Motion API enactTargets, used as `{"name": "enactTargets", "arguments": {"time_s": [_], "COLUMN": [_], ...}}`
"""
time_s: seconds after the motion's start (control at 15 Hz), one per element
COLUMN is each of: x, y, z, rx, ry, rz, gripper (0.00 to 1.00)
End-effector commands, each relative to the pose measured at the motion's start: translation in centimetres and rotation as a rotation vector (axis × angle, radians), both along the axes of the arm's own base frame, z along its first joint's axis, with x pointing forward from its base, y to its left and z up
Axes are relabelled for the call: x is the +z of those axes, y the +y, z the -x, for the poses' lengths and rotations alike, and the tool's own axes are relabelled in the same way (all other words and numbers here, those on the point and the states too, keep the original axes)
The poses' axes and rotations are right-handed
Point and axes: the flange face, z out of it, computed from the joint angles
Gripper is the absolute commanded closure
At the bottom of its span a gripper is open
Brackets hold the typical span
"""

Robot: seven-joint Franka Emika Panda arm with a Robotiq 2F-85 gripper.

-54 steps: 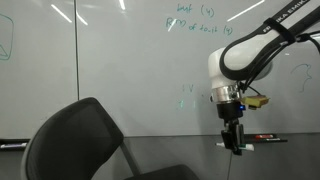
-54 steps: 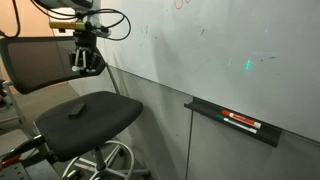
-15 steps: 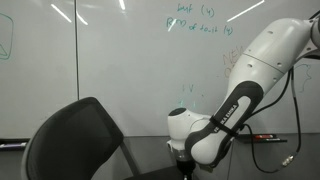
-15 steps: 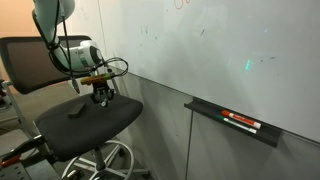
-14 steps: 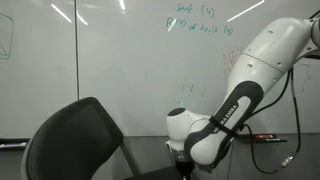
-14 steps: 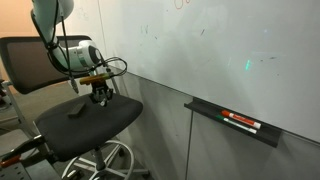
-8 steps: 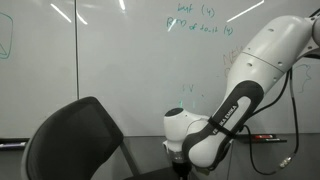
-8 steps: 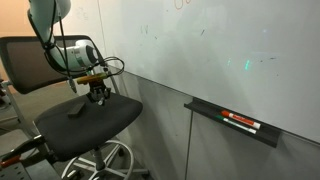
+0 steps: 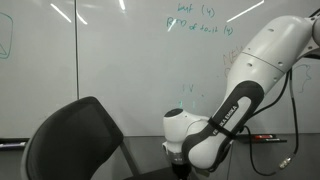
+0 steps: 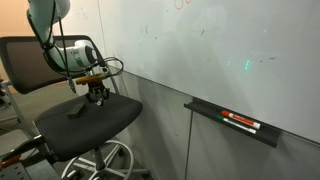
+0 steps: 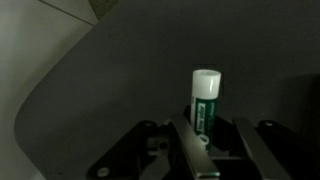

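Observation:
In the wrist view a green marker with a white cap [image 11: 204, 100] is held over the dark chair seat [image 11: 90, 100], pointing away from the camera. My gripper [image 11: 215, 140] is closed on the marker's near end. The left finger is against the marker and the right finger is against it too. In an exterior view the gripper [image 10: 98, 97] hangs just above the back of the black office chair's seat [image 10: 60, 135]. In an exterior view the wrist [image 9: 180, 150] is low beside the chair back [image 9: 70, 140], and the fingers are hidden.
A small dark object [image 10: 75, 110] lies on the seat to the left of the gripper. A whiteboard [image 10: 220, 50] runs along the wall. Its tray [image 10: 205, 109] holds markers [image 10: 241, 122]. The chair back [image 10: 35, 62] stands behind the arm, and the chair base [image 10: 105, 160] is below.
The arm has come down from high by the whiteboard to the chair seat. Over the last second it has only edged slightly along the seat.

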Motion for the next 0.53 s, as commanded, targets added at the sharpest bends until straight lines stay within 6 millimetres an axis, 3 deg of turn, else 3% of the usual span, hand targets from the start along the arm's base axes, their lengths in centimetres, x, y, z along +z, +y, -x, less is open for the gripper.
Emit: {"name": "enactTargets", "arguments": {"time_s": [0.0,0.13,0.2,0.33,0.47], "x": [-0.07,-0.24,-0.44,-0.47,-0.47], "y": [0.58,0.81,0.75,0.92,0.93], "z": [0.62,0.88,0.74,0.90,0.91], "rx": [-0.010,-0.014,-0.008,-0.010,-0.011], "ry": [0.035,0.044,0.026,0.031,0.032], "rz": [-0.023,-0.020,-0.012,-0.014,-0.014], "gripper": [0.66,0.58,0.76,0.60,0.58]}}
